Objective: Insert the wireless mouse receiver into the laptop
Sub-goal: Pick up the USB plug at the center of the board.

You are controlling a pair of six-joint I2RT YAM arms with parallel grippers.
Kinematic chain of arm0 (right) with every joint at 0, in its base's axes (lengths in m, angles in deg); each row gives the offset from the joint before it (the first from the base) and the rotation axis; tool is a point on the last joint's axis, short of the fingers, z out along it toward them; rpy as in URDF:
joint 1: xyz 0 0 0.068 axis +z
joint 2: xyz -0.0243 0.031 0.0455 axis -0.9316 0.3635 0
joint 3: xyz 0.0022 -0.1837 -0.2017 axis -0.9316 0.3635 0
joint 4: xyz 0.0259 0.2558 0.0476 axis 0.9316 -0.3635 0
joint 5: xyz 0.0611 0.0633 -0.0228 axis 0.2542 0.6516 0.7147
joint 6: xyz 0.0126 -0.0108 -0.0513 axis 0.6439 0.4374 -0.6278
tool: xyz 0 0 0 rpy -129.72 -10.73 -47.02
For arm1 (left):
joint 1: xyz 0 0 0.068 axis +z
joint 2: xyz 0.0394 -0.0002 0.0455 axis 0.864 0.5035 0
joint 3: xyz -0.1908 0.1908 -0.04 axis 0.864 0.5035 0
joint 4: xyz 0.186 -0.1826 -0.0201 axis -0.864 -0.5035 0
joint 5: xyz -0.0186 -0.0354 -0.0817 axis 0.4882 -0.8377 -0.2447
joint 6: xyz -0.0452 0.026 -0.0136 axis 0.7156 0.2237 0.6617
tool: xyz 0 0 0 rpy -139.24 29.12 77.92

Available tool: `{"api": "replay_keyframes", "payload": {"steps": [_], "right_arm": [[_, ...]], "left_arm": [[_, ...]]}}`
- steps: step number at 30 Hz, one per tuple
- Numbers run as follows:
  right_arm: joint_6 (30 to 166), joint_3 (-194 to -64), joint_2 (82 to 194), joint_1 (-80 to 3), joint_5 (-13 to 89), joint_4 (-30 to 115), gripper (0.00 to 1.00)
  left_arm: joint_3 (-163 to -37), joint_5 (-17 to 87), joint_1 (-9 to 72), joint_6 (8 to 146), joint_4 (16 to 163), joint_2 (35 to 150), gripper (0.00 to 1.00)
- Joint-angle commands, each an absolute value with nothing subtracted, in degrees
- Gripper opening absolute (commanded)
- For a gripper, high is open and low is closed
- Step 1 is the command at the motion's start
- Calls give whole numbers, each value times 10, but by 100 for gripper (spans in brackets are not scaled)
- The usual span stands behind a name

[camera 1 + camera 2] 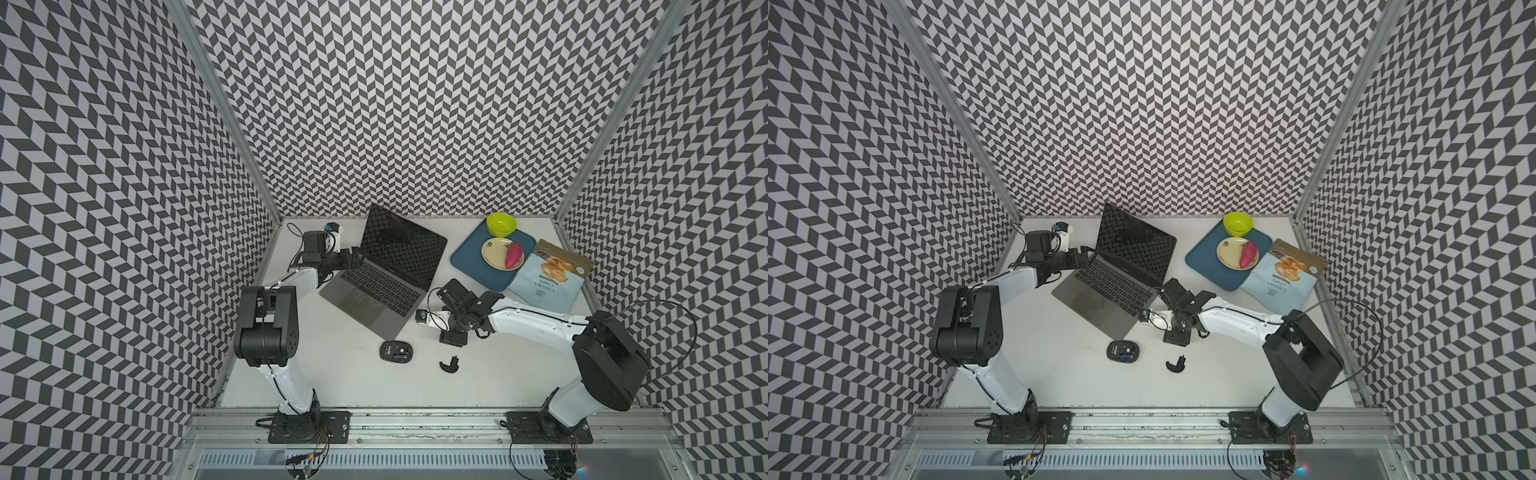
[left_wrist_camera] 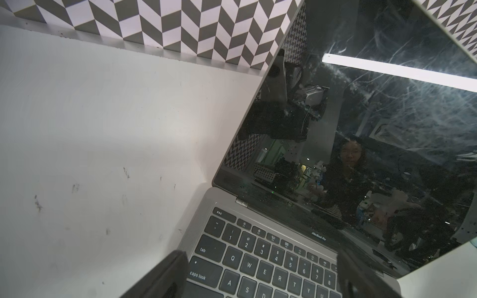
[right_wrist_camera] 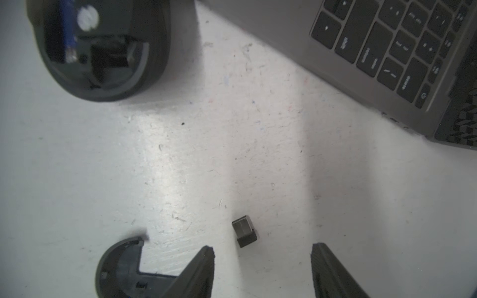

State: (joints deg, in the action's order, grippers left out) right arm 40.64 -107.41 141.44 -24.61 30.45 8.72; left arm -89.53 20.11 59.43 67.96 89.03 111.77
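The wireless mouse receiver, a tiny dark nub, lies flat on the white table. My right gripper hangs open over it. Its fingertips stand wide apart just short of the receiver and touch nothing. In both top views the right gripper points down beside the laptop's right front corner and hides the receiver. The open dark-grey laptop sits mid-table. My left gripper is open and empty above the laptop's rear left keyboard corner.
The black mouse lies belly-up with its compartment open. Its curved cover piece lies close to one right finger. At the back right a blue tray holds a green bowl and a plate, next to a chips bag.
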Motion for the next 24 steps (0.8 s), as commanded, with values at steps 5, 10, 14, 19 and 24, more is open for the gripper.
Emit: {"api": "replay_keyframes", "payload": {"steps": [5, 10, 14, 19, 24], "right_arm": [[385, -1060, 1414, -245, 289, 98, 53], [383, -1077, 1447, -244, 301, 95, 49], [381, -1087, 1461, -244, 308, 91, 47], [381, -1091, 1475, -244, 314, 90, 40], [381, -1097, 1491, -244, 322, 83, 36]], "left_arm": [[-917, 192, 593, 656, 860, 1128, 95], [-924, 190, 594, 652, 848, 1135, 95], [-925, 190, 594, 649, 847, 1134, 95], [-926, 189, 594, 649, 844, 1135, 95], [-927, 187, 594, 648, 843, 1135, 95]]}}
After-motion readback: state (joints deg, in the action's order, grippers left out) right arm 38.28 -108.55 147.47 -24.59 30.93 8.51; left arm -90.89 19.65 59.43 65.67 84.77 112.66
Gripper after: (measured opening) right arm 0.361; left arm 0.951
